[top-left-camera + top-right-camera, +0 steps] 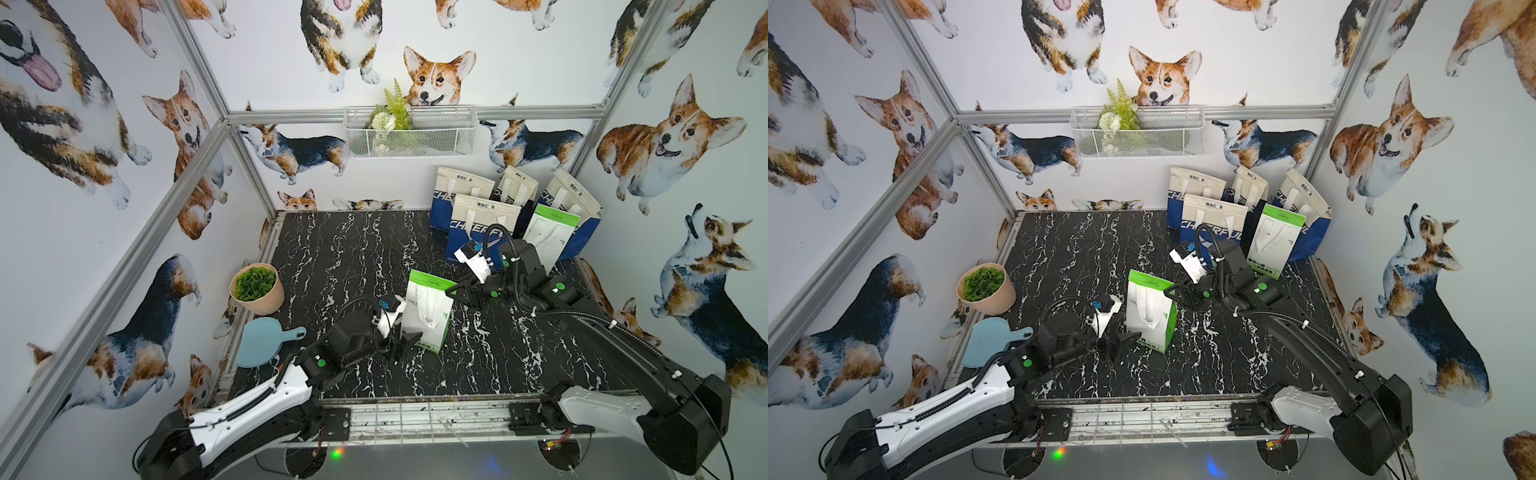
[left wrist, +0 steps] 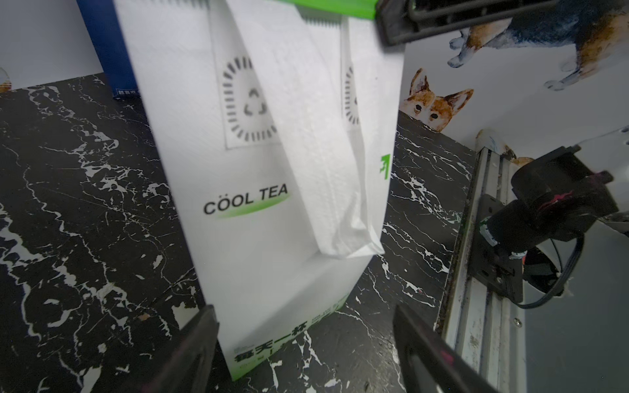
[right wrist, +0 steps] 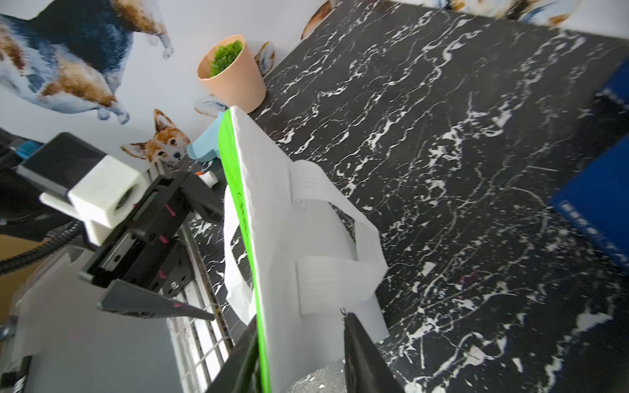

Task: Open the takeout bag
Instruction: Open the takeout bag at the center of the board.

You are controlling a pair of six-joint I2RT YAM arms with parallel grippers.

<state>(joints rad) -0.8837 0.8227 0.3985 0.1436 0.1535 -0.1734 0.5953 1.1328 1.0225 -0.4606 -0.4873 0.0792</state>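
The bag (image 1: 428,316) (image 1: 1150,316) is standing upright near the middle of the table (image 1: 332,257), showing in both top views. Its green top edge is lying flat and thin in the right wrist view (image 3: 238,204), and a white handle (image 3: 357,238) is drooping against its face. In the left wrist view the "COOL TEA" face (image 2: 245,200) is turned toward the camera.

The right gripper (image 1: 455,289) (image 3: 299,318) is reaching in at the end of the bag's top edge that is nearer the right arm. Its jaws are standing apart, one on each side of the green edge. One finger is lying right against the green strip, while the other is sitting off the white face. Whether either is pressing the bag, I cannot tell.

The left gripper (image 1: 405,343) (image 2: 304,313) is hovering low at the bag's bottom corner on the near side. Its jaws are spread wide, with the base of the bag just ahead of them and partly between them, and they are holding nothing.

Other bags (image 1: 515,208), blue and cream plus one white and green, are standing grouped in the far right corner. A pot (image 1: 257,289) of greenery is sitting at the table's left edge, with a blue board (image 1: 266,340) lying just beside it. A wire basket (image 1: 440,137) holding a plant is hanging on the back wall.
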